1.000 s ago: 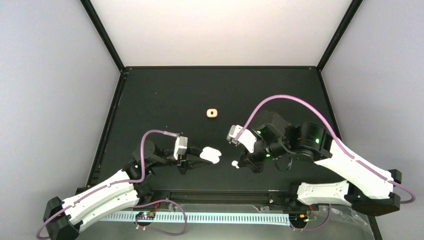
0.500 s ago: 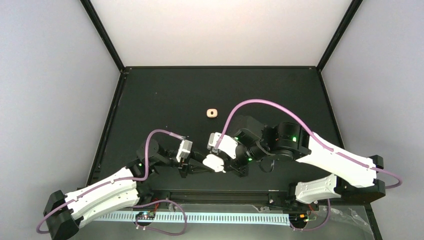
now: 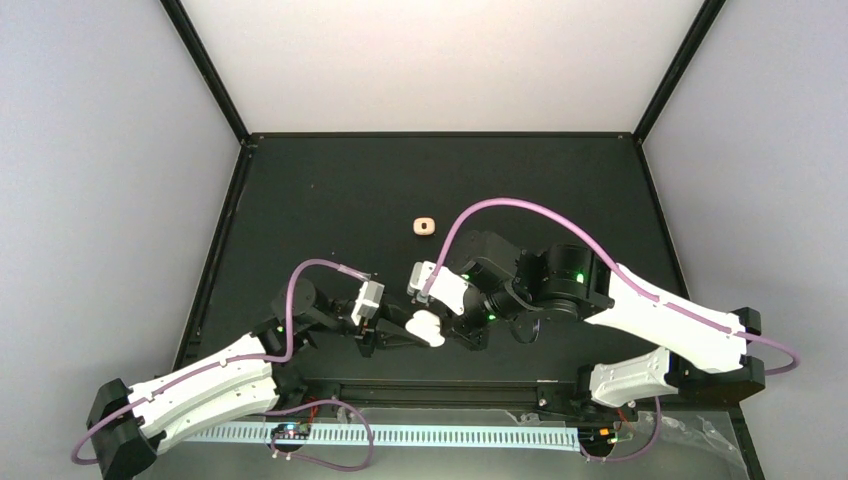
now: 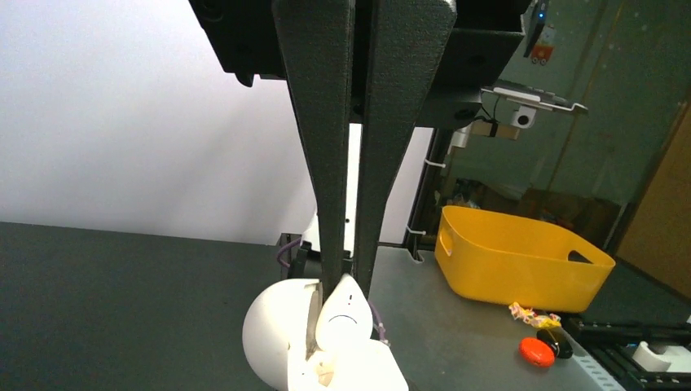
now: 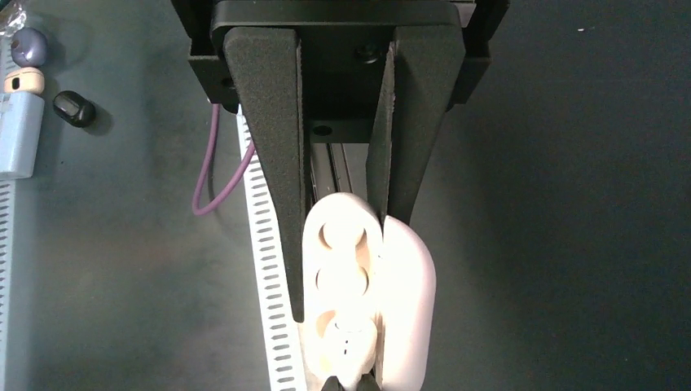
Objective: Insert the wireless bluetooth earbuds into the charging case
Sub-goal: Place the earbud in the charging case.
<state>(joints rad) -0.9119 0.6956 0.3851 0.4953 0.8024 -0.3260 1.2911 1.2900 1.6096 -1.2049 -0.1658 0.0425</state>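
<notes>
Charging case [image 3: 427, 328] is glossy white, a bit creamier inside. Desk [image 3: 350, 200] is plain matte black. Left arm [image 3: 200, 385] and right arm [image 3: 670, 315] are white with black joints, purple cable [image 3: 500, 204]. The small block [image 3: 425, 227] looks tan-ish, hard to tell. Bin [image 4: 521, 257] is bright yellow.

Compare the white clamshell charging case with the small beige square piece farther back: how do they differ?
The white clamshell charging case is bigger than the small beige square piece. The case is open, pinched in the left gripper; the piece lies alone, untouched. Both are pale against the black tabletop.
</notes>
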